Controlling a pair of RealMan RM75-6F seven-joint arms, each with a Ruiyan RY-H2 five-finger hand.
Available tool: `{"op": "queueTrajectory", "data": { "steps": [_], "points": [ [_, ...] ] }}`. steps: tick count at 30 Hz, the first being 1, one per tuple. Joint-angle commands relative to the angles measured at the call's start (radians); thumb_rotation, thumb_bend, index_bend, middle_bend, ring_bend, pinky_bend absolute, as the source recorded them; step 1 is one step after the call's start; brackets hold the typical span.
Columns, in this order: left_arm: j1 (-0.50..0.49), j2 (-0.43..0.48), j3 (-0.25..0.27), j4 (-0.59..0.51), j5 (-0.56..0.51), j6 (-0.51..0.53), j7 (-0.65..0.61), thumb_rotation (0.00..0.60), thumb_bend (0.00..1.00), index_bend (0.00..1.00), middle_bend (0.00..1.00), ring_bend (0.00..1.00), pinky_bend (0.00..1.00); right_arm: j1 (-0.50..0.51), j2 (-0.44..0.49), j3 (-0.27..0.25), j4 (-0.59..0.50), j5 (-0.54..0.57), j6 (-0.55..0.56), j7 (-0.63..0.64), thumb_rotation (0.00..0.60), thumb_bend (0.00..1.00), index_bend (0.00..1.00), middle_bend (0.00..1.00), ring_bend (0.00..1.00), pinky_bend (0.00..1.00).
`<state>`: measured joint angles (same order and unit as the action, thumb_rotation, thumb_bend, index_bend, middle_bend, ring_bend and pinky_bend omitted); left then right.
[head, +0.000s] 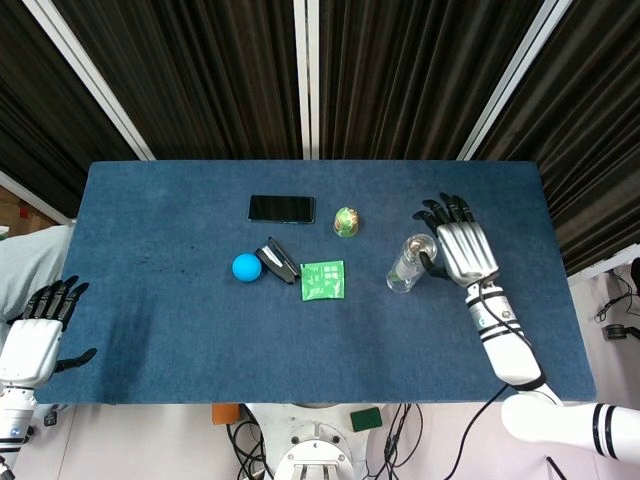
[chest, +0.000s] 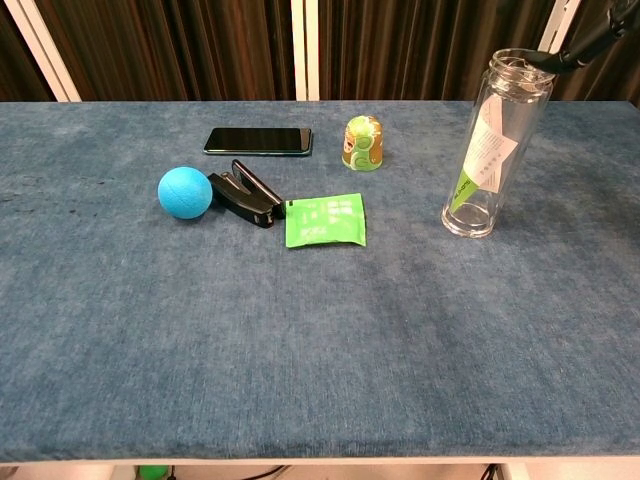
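In the head view, the right hand (head: 462, 250) was seen at 3 o'clock of the clear cylindrical glass bottle (head: 408, 263), fingers spread wide and holding nothing, just beside the bottle's top. The bottle stood upright on the blue cloth-covered table (head: 180, 320). The left hand (head: 35, 335) rested off the table's 8 o'clock corner, fingers apart. A green flat sachet (head: 322, 280) lay at 9 o'clock of the bottle.

In the chest view, the bottle (chest: 495, 145) stood at the table's right side; only dark fingertips (chest: 590, 45) were shown near its rim. A small green-and-yellow domed toy (chest: 363, 142) stood at 10 o'clock of it.
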<state>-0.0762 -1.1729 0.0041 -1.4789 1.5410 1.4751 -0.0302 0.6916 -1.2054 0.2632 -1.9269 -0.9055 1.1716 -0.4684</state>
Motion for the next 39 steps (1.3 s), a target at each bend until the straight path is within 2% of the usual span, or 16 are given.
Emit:
{"op": "queueTrajectory", "data": {
  "steps": [1, 3, 7, 10, 12, 15, 17, 19, 25, 29, 34, 39],
  "points": [
    [0.000, 0.000, 0.000, 0.000, 0.001, 0.001, 0.000, 0.600, 0.06, 0.08, 0.03, 0.01, 0.10, -0.011, 0.012, 0.002, -0.011, -0.026, 0.009, 0.026, 0.600, 0.36, 0.24, 0.10, 0.00, 0.00],
    [0.000, 0.000, 0.000, 0.000, 0.001, 0.002, -0.001, 0.600, 0.06, 0.08, 0.03, 0.01, 0.09, -0.025, 0.021, 0.004, -0.022, -0.065, 0.022, 0.063, 0.600, 0.35, 0.24, 0.10, 0.00, 0.00],
    [0.003, 0.002, 0.000, -0.001, 0.002, 0.007, -0.003, 0.600, 0.06, 0.08, 0.03, 0.01, 0.10, -0.080, 0.055, -0.013, -0.049, -0.210, 0.067, 0.172, 0.600, 0.35, 0.21, 0.10, 0.00, 0.00],
    [0.002, 0.005, -0.001, -0.003, 0.000, 0.005, -0.001, 0.600, 0.06, 0.08, 0.03, 0.01, 0.10, -0.130, 0.085, -0.057, -0.042, -0.349, 0.102, 0.241, 0.600, 0.35, 0.20, 0.09, 0.00, 0.00],
    [-0.001, 0.006, -0.001, -0.006, 0.001, 0.002, 0.002, 0.600, 0.06, 0.08, 0.03, 0.01, 0.10, -0.142, 0.108, -0.091, -0.025, -0.410, 0.084, 0.266, 0.600, 0.34, 0.20, 0.06, 0.00, 0.00],
    [-0.006, 0.006, -0.001, -0.011, 0.004, -0.004, 0.010, 0.600, 0.06, 0.08, 0.03, 0.01, 0.10, -0.137, 0.162, -0.139, -0.001, -0.461, 0.021, 0.218, 0.600, 0.27, 0.17, 0.00, 0.00, 0.00],
    [-0.009, 0.006, -0.001, -0.016, 0.007, -0.007, 0.015, 0.600, 0.06, 0.08, 0.03, 0.01, 0.10, -0.129, 0.174, -0.150, 0.008, -0.471, 0.003, 0.138, 0.600, 0.18, 0.12, 0.00, 0.00, 0.00],
    [-0.010, 0.005, 0.000, -0.019, 0.007, -0.009, 0.018, 0.600, 0.06, 0.08, 0.03, 0.01, 0.10, -0.124, 0.168, -0.152, 0.010, -0.464, -0.003, 0.083, 0.600, 0.14, 0.10, 0.00, 0.00, 0.00],
    [-0.013, 0.006, -0.002, -0.021, 0.001, -0.014, 0.019, 0.600, 0.06, 0.08, 0.03, 0.01, 0.10, -0.103, 0.148, -0.135, -0.012, -0.391, -0.035, -0.014, 0.600, 0.14, 0.10, 0.00, 0.00, 0.00],
    [-0.011, 0.003, -0.001, -0.012, -0.004, -0.016, 0.009, 0.600, 0.06, 0.08, 0.03, 0.01, 0.10, -0.091, 0.133, -0.130, -0.019, -0.338, -0.054, -0.056, 0.600, 0.15, 0.16, 0.00, 0.00, 0.00],
    [-0.009, 0.000, 0.000, 0.002, -0.007, -0.016, -0.004, 0.600, 0.06, 0.08, 0.03, 0.01, 0.10, -0.088, 0.116, -0.129, -0.011, -0.323, -0.055, -0.064, 0.600, 0.16, 0.23, 0.00, 0.00, 0.00],
    [-0.009, 0.000, 0.000, 0.007, -0.005, -0.013, -0.010, 0.600, 0.06, 0.08, 0.03, 0.01, 0.10, -0.086, 0.105, -0.131, -0.006, -0.323, -0.055, -0.072, 0.600, 0.16, 0.25, 0.00, 0.00, 0.00]
  ]
}}
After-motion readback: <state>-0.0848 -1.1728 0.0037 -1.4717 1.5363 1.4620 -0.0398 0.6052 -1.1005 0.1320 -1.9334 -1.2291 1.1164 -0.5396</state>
